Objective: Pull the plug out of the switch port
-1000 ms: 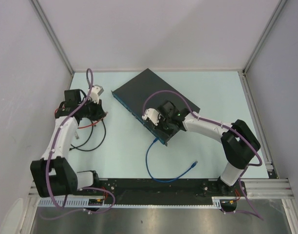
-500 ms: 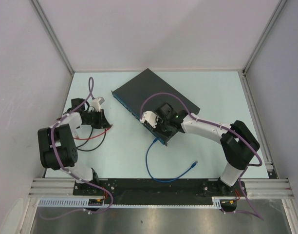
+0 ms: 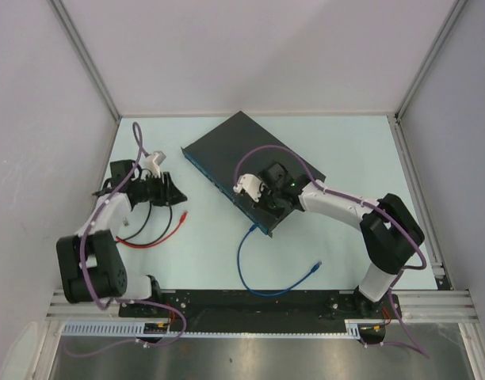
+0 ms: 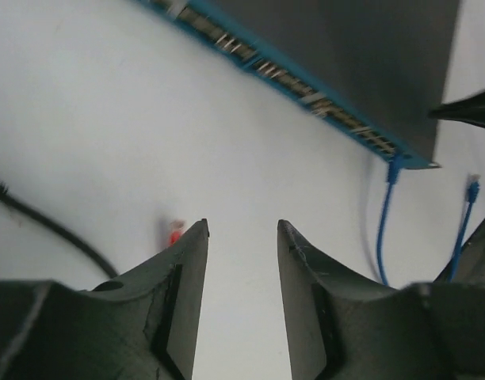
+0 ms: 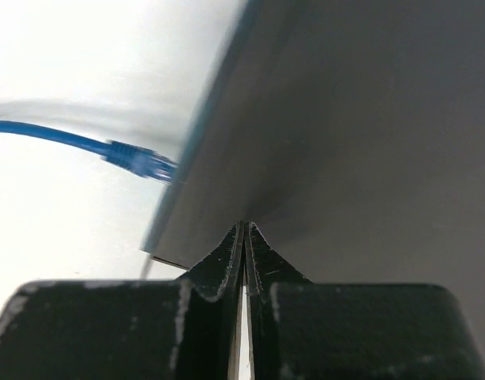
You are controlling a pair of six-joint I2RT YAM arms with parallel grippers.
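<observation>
switch: large flat dark grey rectangular box [image 3: 254, 154], lies flat mid-table, turned at an angle; its long blue-teal socket edge [image 4: 306, 83] faces the left arm's side.
plug: small blue connector [image 5: 139, 161], seated in a socket at the near end of that edge, close to the corner. Not pulled.
blue cable: thin blue lead [image 3: 242, 265], runs from the plug toward the arm bases, loops on the table, then curves back up to the right.
free end: second blue connector [image 3: 317, 266], lies loose on the table, apart from the switch.
right gripper: black two-finger gripper [image 5: 244, 229], fingers pressed together with nothing between them; tips rest on the switch's dark top near the socket edge, just beside the plug but not on it.
left gripper: black two-finger gripper [image 4: 242, 229], jaws parted, gap empty; hangs over bare table, well apart from the switch, pointed toward the socket edge.
red cable: thin red lead, its tip [image 4: 175, 232] on the table just beside the left finger.
black cable: thin black lead [image 4: 44, 224], on the table left of that gripper.
table: pale mint-green surface [image 3: 345, 142], white walls around.
</observation>
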